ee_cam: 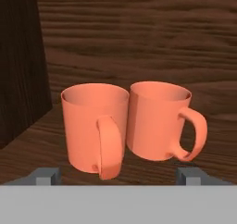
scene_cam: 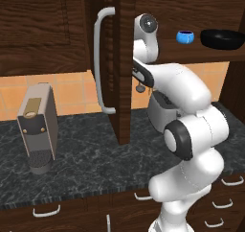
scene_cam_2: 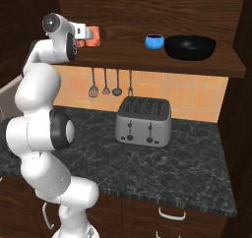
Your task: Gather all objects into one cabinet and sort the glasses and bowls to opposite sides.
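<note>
Left base view: my arm reaches past the dark wooden cabinet door (scene_cam: 122, 63); small bright-blue cup (scene_cam: 185, 36) and wide glossy black bowl (scene_cam: 223, 38) share the shelf.

Right base view: my gripper (scene_cam_2: 91, 36) is at the shelf's left end.

Hand view: two coral-orange handled mugs (ee_cam: 95, 128) (ee_cam: 159, 120) stand touching, my jaws spread wide, gripping nothing.
</note>
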Motion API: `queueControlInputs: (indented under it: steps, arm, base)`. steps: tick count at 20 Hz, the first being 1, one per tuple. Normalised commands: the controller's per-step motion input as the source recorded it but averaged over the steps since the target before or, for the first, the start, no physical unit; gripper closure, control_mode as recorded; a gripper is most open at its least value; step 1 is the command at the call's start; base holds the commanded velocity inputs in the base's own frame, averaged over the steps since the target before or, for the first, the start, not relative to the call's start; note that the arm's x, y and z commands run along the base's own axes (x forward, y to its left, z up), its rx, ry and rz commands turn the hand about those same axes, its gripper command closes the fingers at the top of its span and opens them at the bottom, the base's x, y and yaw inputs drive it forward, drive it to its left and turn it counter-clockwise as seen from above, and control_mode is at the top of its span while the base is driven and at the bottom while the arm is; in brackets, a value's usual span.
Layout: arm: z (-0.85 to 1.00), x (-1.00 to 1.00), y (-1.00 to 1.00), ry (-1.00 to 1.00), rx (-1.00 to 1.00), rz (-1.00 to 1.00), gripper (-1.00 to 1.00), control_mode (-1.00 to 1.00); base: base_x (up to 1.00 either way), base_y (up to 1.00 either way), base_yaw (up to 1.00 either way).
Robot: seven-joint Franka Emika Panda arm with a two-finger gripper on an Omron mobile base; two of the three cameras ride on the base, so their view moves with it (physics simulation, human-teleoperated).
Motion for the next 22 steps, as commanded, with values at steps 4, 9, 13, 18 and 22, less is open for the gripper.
queueControlInputs:
  steps: [4,9,13,18,22]
  arm:
    - [0.06,-0.86,-0.31,-0.02,0.0,-0.09,-1.0,-1.0]
    - [0.15,-0.7,-0.49,-0.02,0.0,-0.13,-1.0,-1.0]
    - [0.07,-0.68,-0.65,-0.01,0.0,-0.08,-1.0,-1.0]
    - [0.05,-0.69,-0.73,-0.01,0.01,-0.02,-1.0,-1.0]
    - [0.03,-0.27,-0.7,0.0,0.0,-0.04,-1.0,-1.0]
  base:
    - [0.0,0.0,0.0]
    - [0.0,0.0,0.0]
    - [0.0,0.0,0.0]
    - [0.0,0.0,0.0]
    - [0.0,0.0,0.0]
